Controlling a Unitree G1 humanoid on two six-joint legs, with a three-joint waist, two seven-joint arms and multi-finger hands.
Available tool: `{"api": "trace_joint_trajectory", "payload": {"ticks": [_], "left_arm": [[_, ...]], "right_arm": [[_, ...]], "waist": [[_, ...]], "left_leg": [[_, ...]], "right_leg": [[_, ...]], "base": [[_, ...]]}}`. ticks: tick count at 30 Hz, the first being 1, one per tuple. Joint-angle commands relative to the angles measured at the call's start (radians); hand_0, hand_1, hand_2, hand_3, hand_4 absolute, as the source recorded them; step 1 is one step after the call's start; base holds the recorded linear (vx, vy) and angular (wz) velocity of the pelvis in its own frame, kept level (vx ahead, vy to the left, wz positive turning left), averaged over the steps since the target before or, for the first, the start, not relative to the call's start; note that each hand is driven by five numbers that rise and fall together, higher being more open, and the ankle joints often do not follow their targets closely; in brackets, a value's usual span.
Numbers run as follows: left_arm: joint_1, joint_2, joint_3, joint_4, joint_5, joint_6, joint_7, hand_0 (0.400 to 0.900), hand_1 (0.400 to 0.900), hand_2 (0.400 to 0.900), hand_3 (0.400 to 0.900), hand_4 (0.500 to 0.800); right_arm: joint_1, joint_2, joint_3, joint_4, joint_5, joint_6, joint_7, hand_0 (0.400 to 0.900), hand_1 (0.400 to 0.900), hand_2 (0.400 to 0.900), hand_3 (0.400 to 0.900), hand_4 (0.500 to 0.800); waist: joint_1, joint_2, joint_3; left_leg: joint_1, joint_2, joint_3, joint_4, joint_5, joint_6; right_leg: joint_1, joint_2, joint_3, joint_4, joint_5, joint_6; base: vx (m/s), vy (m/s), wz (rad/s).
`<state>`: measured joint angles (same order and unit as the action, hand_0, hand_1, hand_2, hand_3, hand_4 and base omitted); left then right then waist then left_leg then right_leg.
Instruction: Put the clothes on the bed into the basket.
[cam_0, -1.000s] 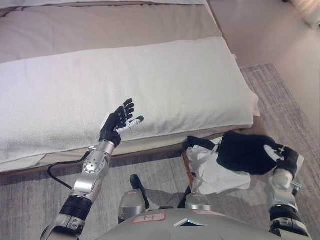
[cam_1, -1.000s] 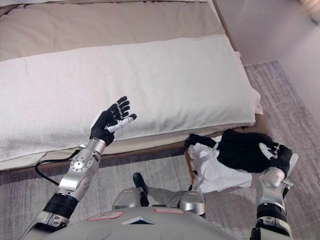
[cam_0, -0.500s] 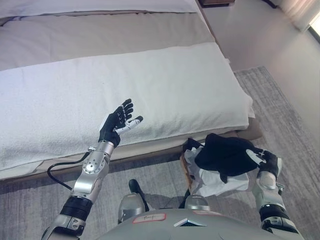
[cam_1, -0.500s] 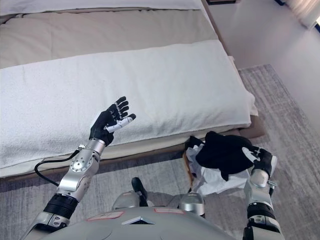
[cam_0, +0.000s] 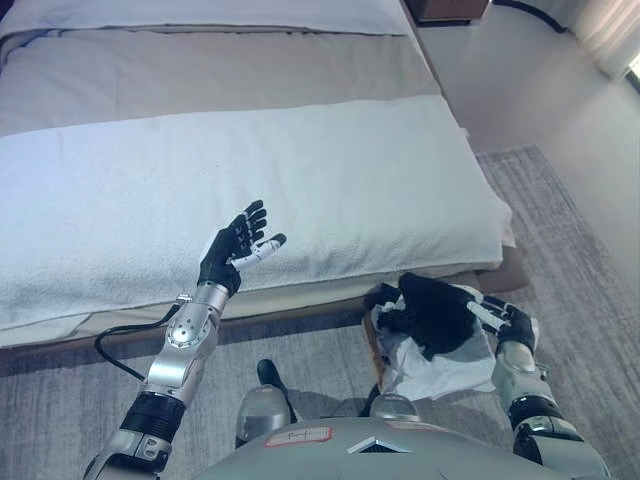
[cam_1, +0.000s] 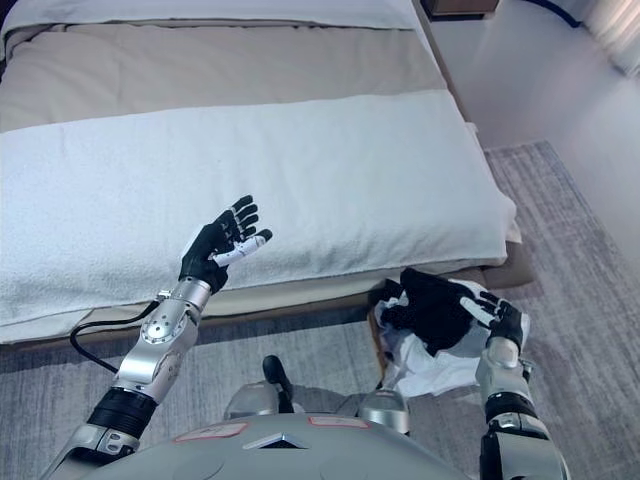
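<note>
A black garment (cam_0: 430, 315) lies bunched on white cloth (cam_0: 440, 368) inside the basket (cam_0: 368, 338), which stands on the floor at the foot of the bed. My right hand (cam_0: 505, 322) is at the garment's right edge, its straight fingers (cam_1: 478, 308) lying against the black cloth. Over the bed's near edge my left hand (cam_0: 236, 250) is raised, open and holding nothing. The bed (cam_0: 250, 170) carries a white blanket, and no loose clothes show on it.
A grey rug (cam_0: 570, 230) covers the floor around the basket and to the right of the bed. A beige sheet (cam_0: 200, 75) spans the far part of the bed. A dark piece of furniture (cam_0: 445, 10) stands at the top right.
My right hand has carried the black garment left and down onto the white cloth in the basket, and its fingers have straightened. The left hand has not moved. The camera has shifted slightly.
</note>
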<state>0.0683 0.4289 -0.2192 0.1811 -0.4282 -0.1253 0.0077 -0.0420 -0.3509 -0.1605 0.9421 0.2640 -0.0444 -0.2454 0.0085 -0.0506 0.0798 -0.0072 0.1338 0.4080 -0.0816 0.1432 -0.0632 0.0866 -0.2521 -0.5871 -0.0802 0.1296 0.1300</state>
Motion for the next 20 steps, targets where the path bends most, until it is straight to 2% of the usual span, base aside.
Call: {"api": "trace_joint_trajectory", "payload": {"ticks": [1,11,20], "left_arm": [[-0.087,-0.041,0.037,-0.05,0.015,-0.074,0.003,0.9,0.9,0.9,0.9,0.8],[-0.086,-0.045,0.038,-0.05,0.015,-0.07,0.005,0.9,0.9,0.9,0.9,0.8],[-0.075,-0.069,0.084,-0.024,0.03,-0.081,0.033,0.9,0.9,0.9,0.9,0.8]], "right_arm": [[-0.116,-0.102,-0.04,0.018,0.03,-0.054,-0.022,0.9,0.9,0.9,0.9,0.8],[-0.132,-0.103,-0.024,0.039,0.037,-0.048,-0.021,0.9,0.9,0.9,0.9,0.8],[-0.05,-0.034,-0.033,-0.356,-0.02,-0.088,-0.02,0.9,0.9,0.9,0.9,0.8]], "waist": [[0.033,0.024,-0.005],[0.034,0.027,-0.01],[0.011,0.028,-0.009]], "left_leg": [[0.043,0.049,0.002,0.046,-0.099,-0.044],[0.047,0.05,0.005,0.045,-0.099,-0.043],[0.051,0.05,0.015,0.044,-0.099,-0.041]], "right_leg": [[0.064,-0.014,-0.082,0.041,0.002,0.059],[0.07,-0.013,-0.082,0.036,0.004,0.059],[0.063,-0.017,-0.069,0.035,0.008,0.058]], "base": [[0.0,0.0,0.0],[0.0,0.0,0.0],[-0.02,0.008,-0.06]]}}
